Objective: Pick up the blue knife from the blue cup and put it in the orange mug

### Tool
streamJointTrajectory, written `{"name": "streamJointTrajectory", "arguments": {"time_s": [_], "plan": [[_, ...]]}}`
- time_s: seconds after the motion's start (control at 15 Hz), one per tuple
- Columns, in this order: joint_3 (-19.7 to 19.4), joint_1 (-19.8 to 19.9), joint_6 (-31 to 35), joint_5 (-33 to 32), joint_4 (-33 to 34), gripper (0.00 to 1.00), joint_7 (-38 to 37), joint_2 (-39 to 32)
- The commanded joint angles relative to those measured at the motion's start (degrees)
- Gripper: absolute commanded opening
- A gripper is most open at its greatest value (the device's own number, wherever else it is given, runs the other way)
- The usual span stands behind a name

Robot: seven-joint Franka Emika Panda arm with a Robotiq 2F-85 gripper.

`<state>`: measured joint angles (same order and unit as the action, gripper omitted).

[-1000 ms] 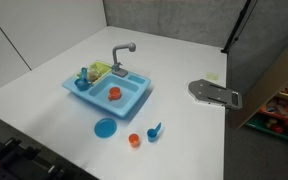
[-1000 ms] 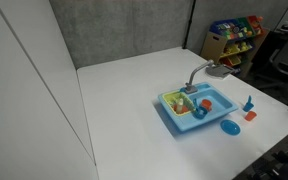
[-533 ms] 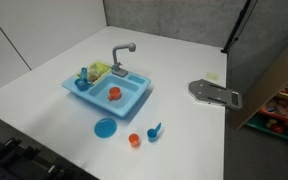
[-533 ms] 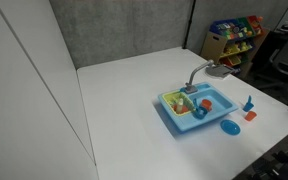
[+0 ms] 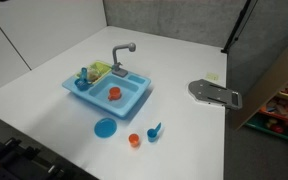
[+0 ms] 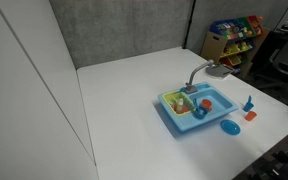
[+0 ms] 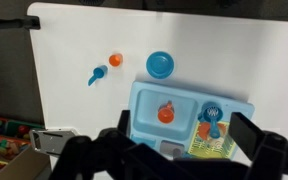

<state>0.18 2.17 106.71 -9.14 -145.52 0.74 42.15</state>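
Observation:
The blue cup stands on the white table near its edge, right of the toy sink, with the blue knife sticking out of it. Both show in the wrist view, cup and knife, and as one small blue shape in an exterior view. The orange mug sits in the sink basin, also seen in the wrist view and an exterior view. My gripper hangs high above the sink, open and empty, far from the cup. It is out of both exterior views.
The blue toy sink has a grey faucet and a yellow-green rack. A flat blue plate and a smaller orange cup lie beside the blue cup. A grey metal plate lies further right. Toy shelves stand beyond the table.

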Motion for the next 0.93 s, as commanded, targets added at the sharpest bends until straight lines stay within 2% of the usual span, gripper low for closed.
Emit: {"name": "streamJointTrajectory", "arguments": {"time_s": [0.0, 0.87], "plan": [[-0.33, 0.42, 2.76, 0.17, 3.69, 1.0, -1.76, -7.11], [-3.3, 6.11, 18.91, -1.18, 5.32, 1.0, -6.45, -26.48]]}}
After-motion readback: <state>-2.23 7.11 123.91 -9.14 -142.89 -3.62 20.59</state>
